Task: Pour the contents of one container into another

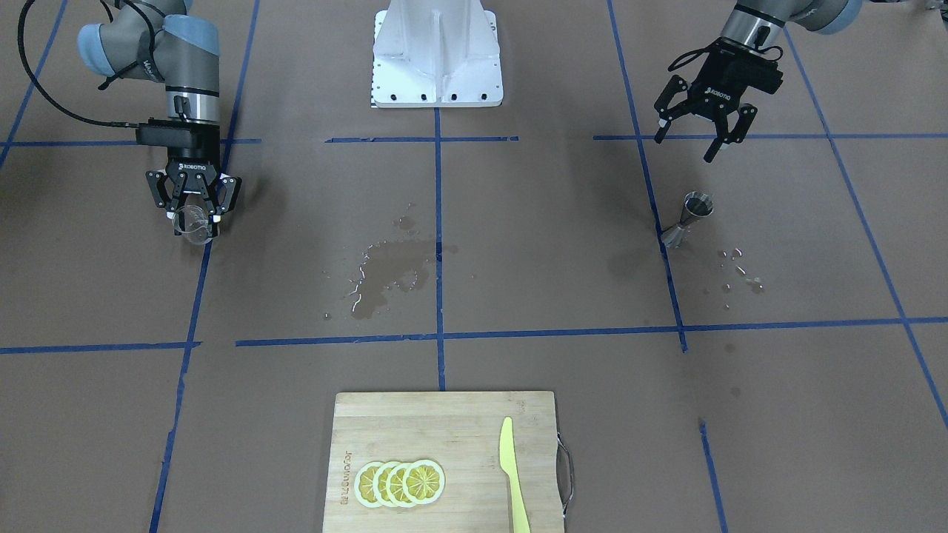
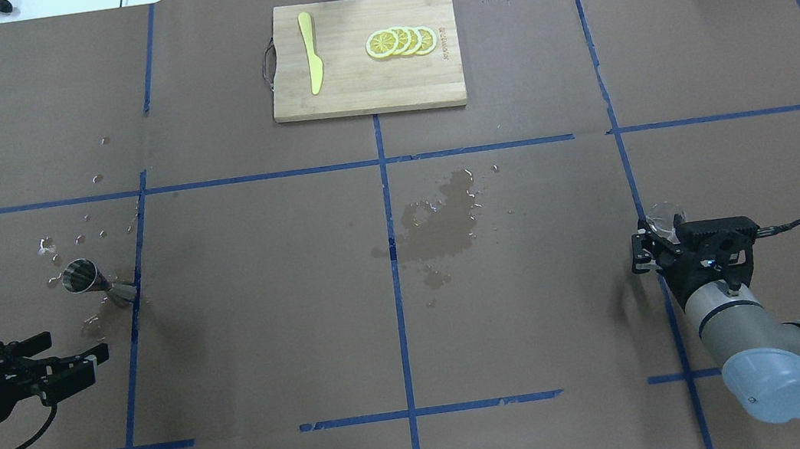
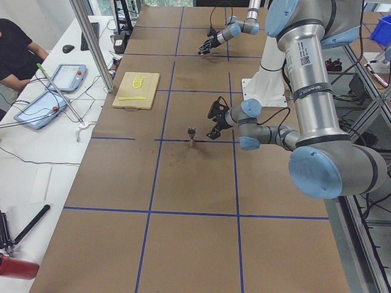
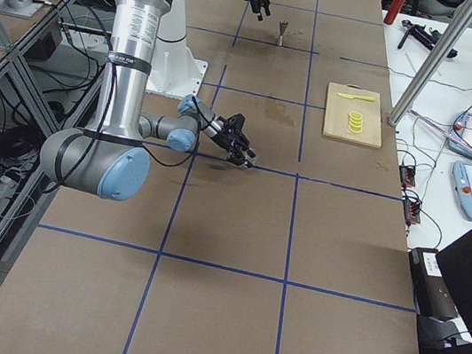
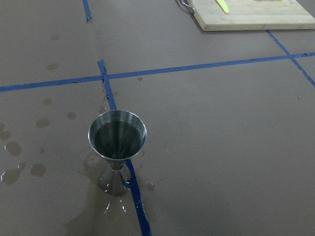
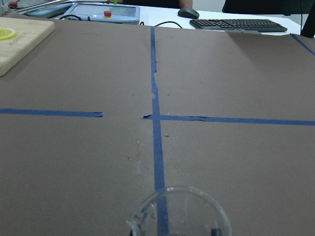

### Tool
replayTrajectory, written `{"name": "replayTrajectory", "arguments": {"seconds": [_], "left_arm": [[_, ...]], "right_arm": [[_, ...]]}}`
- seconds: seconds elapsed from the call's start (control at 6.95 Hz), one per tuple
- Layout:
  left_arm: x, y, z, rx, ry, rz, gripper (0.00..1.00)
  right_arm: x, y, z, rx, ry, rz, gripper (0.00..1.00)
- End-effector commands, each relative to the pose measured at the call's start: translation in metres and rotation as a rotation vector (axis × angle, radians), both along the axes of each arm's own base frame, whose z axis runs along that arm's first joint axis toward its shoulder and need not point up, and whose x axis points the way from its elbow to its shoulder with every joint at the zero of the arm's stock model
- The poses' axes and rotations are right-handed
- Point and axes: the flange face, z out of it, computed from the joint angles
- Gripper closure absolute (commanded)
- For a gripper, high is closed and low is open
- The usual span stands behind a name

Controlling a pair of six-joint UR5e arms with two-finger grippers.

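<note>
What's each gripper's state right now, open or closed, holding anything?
Left gripper: open, empty, apart from the metal jigger.
Right gripper: closed, holding the small clear glass cup.

Brown table (image 2: 530, 277), blue tape grid (image 2: 402, 332) — white desk (image 3: 18, 183)

A robotics laboratory, shown by its rig and operators' station.

Two grey-and-blue arms (image 4: 133, 35) are mounted at a white pedestal (image 1: 437, 52); the worktop (image 2: 535, 315) is covered in brown paper and gridded with blue tape (image 2: 404, 347). Ahead of the right hand (image 1: 197, 217), past the worktop's edge, a keyboard (image 6: 237, 23), a mouse (image 6: 188, 13) and touchscreen pendants (image 3: 64, 76) are laid on a white side table (image 3: 36, 183), where a person (image 3: 15, 46) is seated beside aluminium posts (image 3: 91, 43).
</note>
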Motion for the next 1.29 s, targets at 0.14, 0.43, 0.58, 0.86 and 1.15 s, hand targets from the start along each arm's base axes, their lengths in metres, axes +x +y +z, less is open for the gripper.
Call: {"name": "replayTrajectory", "arguments": {"seconds": [0.14, 0.43, 0.58, 0.86, 1.15], "left_arm": [[-0.015, -0.008, -0.02, -0.031, -0.014, 0.079, 0.0], [-0.027, -0.016, -0.046, -0.104, -0.086, 0.142, 0.0], [-0.027, -0.016, -0.045, -0.106, -0.089, 0.146, 0.0], [-0.026, -0.013, -0.042, -0.13, -0.106, 0.173, 0.0], [-0.028, -0.011, -0.05, -0.133, -0.093, 0.193, 0.0]], "right_arm": [[0.002, 0.001, 0.003, -0.001, 0.005, -0.002, 0.32], [0.001, 0.003, 0.003, 0.0, 0.006, -0.005, 0.01], [0.001, 0.003, 0.003, 0.0, 0.004, -0.005, 0.0], [0.001, 0.004, 0.003, -0.001, 0.006, -0.006, 0.0], [0.01, 0.006, 0.015, -0.006, 0.031, -0.008, 0.0]]}}
